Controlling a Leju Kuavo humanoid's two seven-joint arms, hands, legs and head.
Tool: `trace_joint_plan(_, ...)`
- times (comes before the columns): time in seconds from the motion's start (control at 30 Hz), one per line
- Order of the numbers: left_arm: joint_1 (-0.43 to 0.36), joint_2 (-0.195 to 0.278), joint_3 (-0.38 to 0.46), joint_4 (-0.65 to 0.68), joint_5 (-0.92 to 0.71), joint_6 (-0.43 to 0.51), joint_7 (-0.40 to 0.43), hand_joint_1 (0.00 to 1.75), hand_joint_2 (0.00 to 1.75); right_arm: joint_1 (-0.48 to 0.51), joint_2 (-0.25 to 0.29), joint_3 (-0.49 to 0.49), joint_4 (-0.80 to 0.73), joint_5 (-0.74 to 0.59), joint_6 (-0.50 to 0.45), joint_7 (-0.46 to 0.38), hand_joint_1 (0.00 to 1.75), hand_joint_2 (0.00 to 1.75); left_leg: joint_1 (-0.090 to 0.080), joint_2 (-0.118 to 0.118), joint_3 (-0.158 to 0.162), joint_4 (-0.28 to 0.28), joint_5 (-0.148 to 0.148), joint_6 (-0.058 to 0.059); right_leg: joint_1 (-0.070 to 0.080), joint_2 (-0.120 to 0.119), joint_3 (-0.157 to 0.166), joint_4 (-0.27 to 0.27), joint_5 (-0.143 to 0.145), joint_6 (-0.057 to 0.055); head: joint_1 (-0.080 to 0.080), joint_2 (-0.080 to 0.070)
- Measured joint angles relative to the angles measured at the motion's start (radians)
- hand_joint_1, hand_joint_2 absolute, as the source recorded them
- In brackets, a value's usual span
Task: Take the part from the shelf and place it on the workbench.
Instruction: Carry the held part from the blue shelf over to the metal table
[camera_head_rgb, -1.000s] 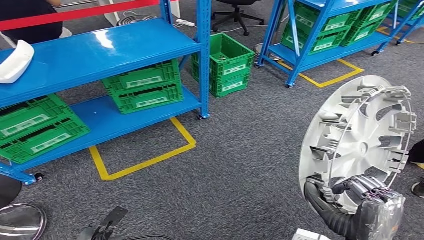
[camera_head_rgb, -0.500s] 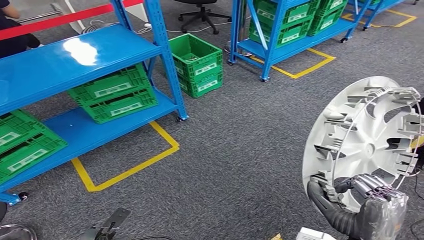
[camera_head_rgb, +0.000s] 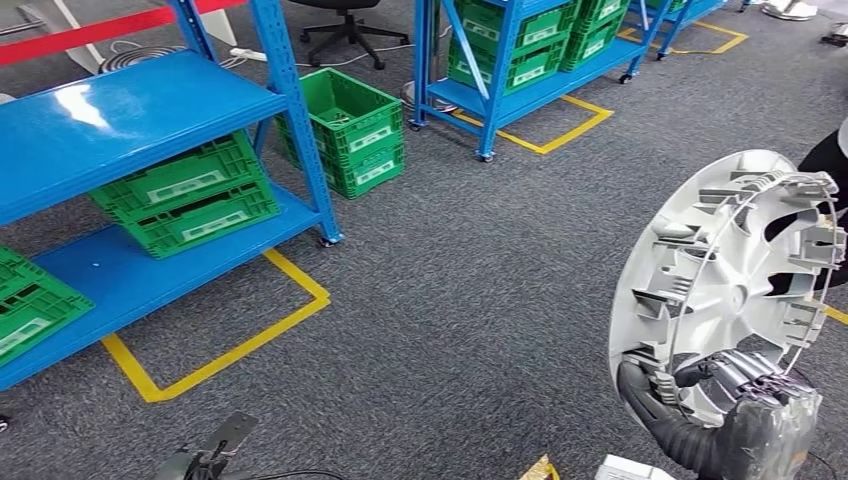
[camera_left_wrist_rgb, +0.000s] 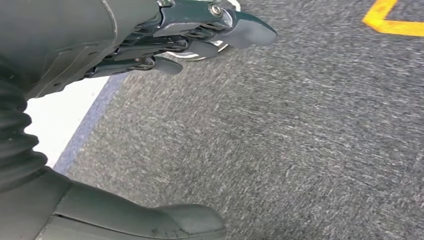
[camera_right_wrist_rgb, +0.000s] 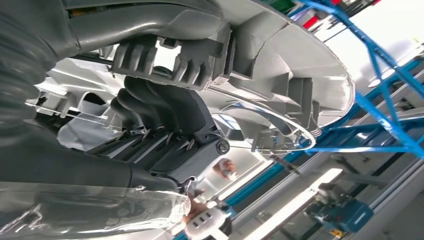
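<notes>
Item: wheel cover (camera_head_rgb: 725, 275), pale grey plastic, round, with ribbed clips and a wire ring on the back. It is held upright on edge at 4 o'clock in the head view, its back turned toward the camera, well apart from the shelving.

Right hand (camera_head_rgb: 740, 400): closed around the lower rim of the wheel cover. In the right wrist view the dark fingers (camera_right_wrist_rgb: 160, 107) are seen curled through the clips while the thumb presses over the rim.

Left hand (camera_left_wrist_rgb: 165, 37): nothing is held. The fingers are loosely extended and apart from the thumb (camera_left_wrist_rgb: 150, 225), above grey carpet (camera_left_wrist_rgb: 300, 140).

Surroundings: a blue shelf (camera_head_rgb: 120, 110) is noted at 10 o'clock, with green crates (camera_head_rgb: 185, 195) on its lower level; a further green crate (camera_head_rgb: 355, 125) stands on the floor at 11 o'clock; a second blue rack (camera_head_rgb: 520, 60) is placed at 12 o'clock. Yellow floor tape (camera_head_rgb: 215, 355) is laid beside the near shelf.

Step in hand: the part is judged to be already off the shelf and in carriage; the workbench is not identified in these views.

Next move: the workbench must be brought into view and reached, the grip on the rim kept firm, and the cover tipped flat before being let go. A rim-only hold on so broad a disc is judged liable to swing.
</notes>
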Motion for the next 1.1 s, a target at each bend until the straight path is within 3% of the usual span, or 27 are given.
trace_joint_plan(0.03,0.000,0.001,0.000,0.000,0.000,-0.001,-0.002,0.00,1.75,-0.001,0.000,-0.001,0.001,-0.002,0.000,0.001,1.75,1.75,-0.001,0.009,0.000,0.000,-0.001,0.000,0.000,-0.003,-0.012,0.026,-0.003,0.000,0.000,0.000)
trace_joint_plan(0.07,0.000,0.001,0.000,0.000,0.001,-0.003,-0.004,0.00,1.75,-0.001,0.000,-0.003,0.001,-0.006,0.000,0.002,1.75,1.75,-0.001,0.016,0.002,0.000,-0.002,0.000,0.000,-0.004,-0.004,0.013,0.013,-0.001,0.000,0.000)
trace_joint_plan(0.13,-0.001,0.001,0.000,0.000,0.001,-0.004,-0.007,0.00,1.75,-0.003,0.000,-0.007,0.002,-0.011,0.000,0.003,1.75,1.75,-0.002,0.030,0.007,0.000,-0.006,-0.003,0.002,-0.022,0.064,-0.110,0.072,-0.007,0.000,0.000)
trace_joint_plan(0.2,-0.001,0.001,0.000,0.000,0.001,-0.005,-0.009,0.00,1.75,-0.008,0.000,-0.008,0.002,-0.012,0.000,0.003,1.75,1.75,-0.007,0.042,0.010,0.003,-0.011,-0.011,0.009,-0.047,0.129,-0.223,0.103,-0.016,-0.001,0.000)
trace_joint_plan(0.23,-0.001,0.001,0.000,0.000,0.001,-0.006,-0.009,0.00,1.75,-0.009,0.000,-0.008,0.002,-0.012,0.000,0.003,1.75,1.75,-0.010,0.048,0.011,0.003,-0.013,-0.015,0.012,-0.053,0.141,-0.245,0.105,-0.022,-0.002,0.000)
trace_joint_plan(0.3,-0.001,0.001,0.000,0.000,0.001,-0.007,-0.011,0.00,1.75,-0.009,-0.002,-0.009,0.002,-0.012,0.000,0.003,1.75,1.75,-0.010,0.060,0.013,0.001,-0.015,-0.023,0.015,-0.039,0.140,-0.250,0.105,-0.034,-0.003,0.000)
trace_joint_plan(0.37,-0.002,0.000,0.001,0.000,0.001,-0.008,-0.012,0.00,1.75,-0.009,-0.004,-0.011,0.002,-0.012,0.000,0.004,1.75,1.75,-0.008,0.049,0.007,0.019,-0.033,-0.033,0.012,-0.023,0.140,-0.255,0.108,-0.046,-0.005,0.000)
trace_joint_plan(0.4,-0.002,0.000,0.001,0.000,0.001,-0.008,-0.012,0.00,1.75,-0.009,-0.004,-0.012,0.002,-0.012,0.000,0.004,1.75,1.75,-0.007,0.035,-0.008,0.055,-0.056,-0.037,0.010,-0.016,0.141,-0.258,0.110,-0.051,-0.007,0.000)
trace_joint_plan(0.47,-0.002,0.001,0.001,0.000,0.001,-0.008,-0.013,0.00,1.75,-0.010,-0.004,-0.013,0.002,-0.012,0.000,0.004,1.75,1.75,-0.006,0.011,-0.067,0.182,-0.121,-0.040,0.008,0.000,0.142,-0.259,0.111,-0.057,-0.010,0.000)
trace_joint_plan(0.5,-0.001,0.001,0.001,0.000,0.001,-0.008,-0.013,0.00,1.75,-0.010,-0.004,-0.013,0.002,-0.012,0.000,0.004,1.75,1.75,-0.006,0.007,-0.099,0.244,-0.143,-0.040,0.008,0.010,0.142,-0.259,0.111,-0.058,-0.011,0.000)
trace_joint_plan(0.53,0.000,0.001,0.001,0.000,0.001,-0.008,-0.013,0.00,1.75,-0.010,-0.004,-0.013,0.003,-0.012,0.000,0.004,1.75,1.75,-0.006,0.005,-0.119,0.281,-0.147,-0.040,0.008,0.021,0.142,-0.259,0.111,-0.059,-0.011,0.000)
trace_joint_plan(0.57,0.001,0.001,0.001,0.000,0.002,-0.008,-0.013,0.00,1.75,-0.010,-0.004,-0.014,0.003,-0.012,0.000,0.004,1.75,1.75,-0.005,0.004,-0.122,0.281,-0.131,-0.040,0.007,0.032,0.142,-0.259,0.111,-0.059,-0.011,0.000)
trace_joint_plan(0.6,0.001,0.001,0.001,0.000,0.002,-0.008,-0.013,0.00,1.75,-0.010,-0.004,-0.014,0.003,-0.012,0.000,0.004,1.75,1.75,-0.004,0.000,-0.107,0.240,-0.097,-0.040,0.006,0.044,0.144,-0.258,0.111,-0.058,-0.011,0.000)
trace_joint_plan(0.67,0.000,0.001,0.001,0.000,0.002,-0.008,-0.013,0.00,1.75,-0.010,-0.004,-0.014,0.003,-0.012,0.000,0.004,1.75,1.75,0.001,-0.034,-0.049,0.107,-0.025,-0.040,0.004,0.066,0.143,-0.255,0.111,-0.052,-0.011,0.000)
trace_joint_plan(0.7,0.000,0.001,0.001,0.000,0.002,-0.008,-0.013,0.00,1.75,-0.011,-0.004,-0.014,0.003,-0.012,0.000,0.004,1.75,1.75,0.005,-0.055,-0.025,0.053,-0.006,-0.041,0.004,0.077,0.140,-0.253,0.112,-0.047,-0.010,0.000)
trace_joint_plan(0.77,0.001,0.000,0.001,0.000,0.002,-0.009,-0.013,0.00,1.75,-0.011,-0.004,-0.014,0.003,-0.012,0.000,0.004,1.75,1.75,0.007,-0.075,-0.010,0.011,-0.001,-0.037,0.004,0.096,0.130,-0.251,0.116,-0.035,-0.010,0.000)
trace_joint_plan(0.8,0.001,0.000,0.001,0.000,0.002,-0.009,-0.013,0.00,1.75,-0.011,-0.004,-0.014,0.003,-0.013,0.000,0.004,1.75,1.75,0.006,-0.067,-0.011,0.008,-0.001,-0.031,0.001,0.105,0.126,-0.253,0.119,-0.029,-0.010,0.000)
trace_joint_plan(0.83,0.000,0.000,0.002,0.000,0.002,-0.009,-0.013,0.00,1.75,-0.010,-0.004,-0.014,0.003,-0.014,0.000,0.005,1.75,1.75,0.006,-0.057,-0.010,0.007,0.001,-0.025,-0.001,0.103,0.121,-0.252,0.119,-0.024,-0.010,0.000)
trace_joint_plan(0.9,-0.003,0.000,0.002,0.000,0.002,-0.009,-0.013,0.00,1.75,-0.010,-0.006,-0.014,0.003,-0.018,0.000,0.006,1.75,1.75,0.007,-0.037,-0.008,0.004,0.003,-0.012,0.000,0.063,0.096,-0.208,0.093,-0.014,-0.004,0.000)
trace_joint_plan(0.97,-0.003,0.001,0.003,0.000,0.002,-0.009,-0.013,0.00,1.75,-0.013,-0.007,-0.013,0.004,-0.025,0.000,0.007,1.75,1.75,0.004,-0.016,-0.007,0.003,0.001,-0.005,0.000,0.013,0.039,-0.091,0.036,-0.006,0.001,0.000)
trace_joint_plan(1.03,0.000,0.001,0.003,0.000,0.002,-0.010,-0.013,0.00,1.75,-0.012,-0.008,-0.013,0.005,-0.029,0.000,0.008,1.75,1.75,0.001,0.008,-0.006,0.004,-0.001,-0.002,-0.002,-0.001,-0.013,0.015,0.000,-0.002,0.001,0.000)
trace_joint_plan(1.07,0.001,0.002,0.003,0.000,0.002,-0.010,-0.013,0.00,1.75,-0.011,-0.008,-0.013,0.005,-0.029,0.000,0.008,1.75,1.75,0.000,0.019,-0.004,0.004,-0.002,-0.002,-0.003,-0.003,-0.017,0.023,0.006,-0.001,0.001,0.000)
trace_joint_plan(1.1,0.001,0.001,0.004,0.000,0.002,-0.010,-0.013,0.00,1.75,-0.009,-0.008,-0.013,0.005,-0.029,0.000,0.008,1.75,1.75,0.000,0.030,-0.001,0.004,-0.005,-0.002,-0.003,-0.008,0.002,-0.010,0.029,-0.001,0.001,0.000)
